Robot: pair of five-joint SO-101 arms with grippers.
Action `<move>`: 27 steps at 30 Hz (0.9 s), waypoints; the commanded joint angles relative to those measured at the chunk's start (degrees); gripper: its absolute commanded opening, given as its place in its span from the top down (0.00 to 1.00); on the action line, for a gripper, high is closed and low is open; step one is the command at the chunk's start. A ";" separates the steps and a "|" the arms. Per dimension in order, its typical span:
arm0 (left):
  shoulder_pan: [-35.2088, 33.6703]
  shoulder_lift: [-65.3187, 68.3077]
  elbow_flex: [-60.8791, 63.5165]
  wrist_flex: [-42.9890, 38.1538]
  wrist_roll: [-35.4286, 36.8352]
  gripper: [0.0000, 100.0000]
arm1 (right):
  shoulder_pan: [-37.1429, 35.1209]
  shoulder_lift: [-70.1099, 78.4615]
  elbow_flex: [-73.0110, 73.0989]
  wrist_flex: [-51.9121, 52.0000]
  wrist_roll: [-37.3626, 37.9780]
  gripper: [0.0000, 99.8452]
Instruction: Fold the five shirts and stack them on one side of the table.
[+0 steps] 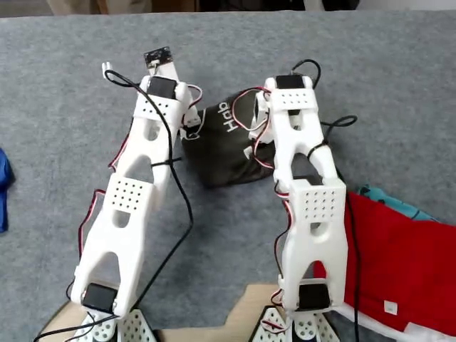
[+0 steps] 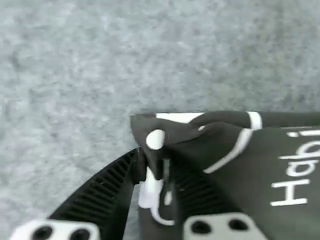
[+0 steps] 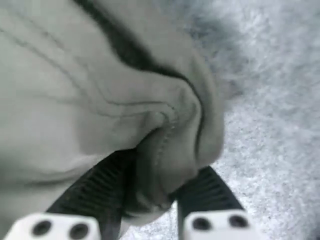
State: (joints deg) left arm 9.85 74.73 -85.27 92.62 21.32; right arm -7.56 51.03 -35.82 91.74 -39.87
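One strip of blue cloth (image 1: 3, 187) sits at the far left edge of the grey felt-covered table (image 1: 57, 92). Mid-table, the left gripper (image 2: 152, 172) is pinched tight on the left corner of a crumpled black shirt with white lettering (image 1: 221, 158), while the right gripper (image 3: 155, 180) is clamped on a bunched fold at that shirt's right side. Right of both arms, a flat red shirt (image 1: 399, 256) lies over a teal garment (image 1: 375, 194).

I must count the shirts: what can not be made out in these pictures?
Black shirt: high view, both arms cover its edges.
Teal shirt: high view, mostly under the red shirt.
Red shirt: cut off by the right and bottom edges.
Blue cloth: cut off at the left edge; shirt or not, unclear.
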 commanded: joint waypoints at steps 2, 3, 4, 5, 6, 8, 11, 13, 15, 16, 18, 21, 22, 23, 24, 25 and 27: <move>1.32 0.04 -0.44 -1.05 0.26 0.98 | -0.84 1.19 -0.92 -0.18 -0.35 1.00; 1.41 0.04 -0.44 -1.32 0.26 0.98 | -0.84 1.19 -1.19 0.00 -0.26 0.99; 1.41 -0.04 -0.44 -1.41 0.35 0.98 | -0.84 1.27 -1.63 0.53 0.62 1.00; 1.41 -0.13 -0.44 -1.67 0.88 0.98 | -0.75 1.45 -2.15 1.05 1.85 1.00; 1.41 -0.22 -0.44 -1.85 1.93 0.98 | -0.66 1.45 -2.51 1.85 2.37 1.00; 1.41 -0.40 -0.44 -2.02 3.69 0.98 | -0.48 1.19 -3.74 3.52 2.64 1.00; 1.49 -0.48 -4.31 -0.35 4.40 0.98 | 0.40 1.19 -8.22 7.21 2.81 1.00; 1.85 -0.40 -9.58 1.93 4.40 0.98 | 1.80 1.19 -12.18 8.88 2.90 1.00; 2.29 -0.48 -10.81 2.46 4.40 0.98 | 3.21 1.01 -16.04 10.46 2.90 1.00; 2.55 -0.66 -10.55 2.73 4.40 0.98 | 3.82 0.31 -17.27 10.64 2.99 1.00; 2.81 -3.21 -10.73 4.48 4.40 0.98 | 5.41 -2.59 -16.84 10.64 3.60 1.00; 3.08 -8.92 -10.73 6.95 4.40 0.98 | 6.90 -9.54 -12.26 10.64 4.57 1.00; 3.60 -10.59 -10.73 7.03 4.40 0.98 | 7.34 -12.18 -9.89 10.64 4.66 1.00; 4.13 -12.26 -10.73 7.12 4.40 0.98 | 7.96 -15.08 -7.16 10.64 4.66 1.00; 4.75 -14.02 -10.73 7.21 4.40 0.98 | 8.66 -18.15 -4.44 10.64 4.92 1.00; 5.80 -15.60 -10.73 7.30 4.40 0.98 | 9.45 -21.05 -1.54 10.46 5.10 1.00; 8.26 -18.33 -10.73 8.00 4.40 0.98 | 11.47 -27.21 4.26 10.29 5.36 1.00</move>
State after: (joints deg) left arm 15.30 63.65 -93.36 99.74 25.54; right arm 0.62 35.91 -37.85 101.05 -35.03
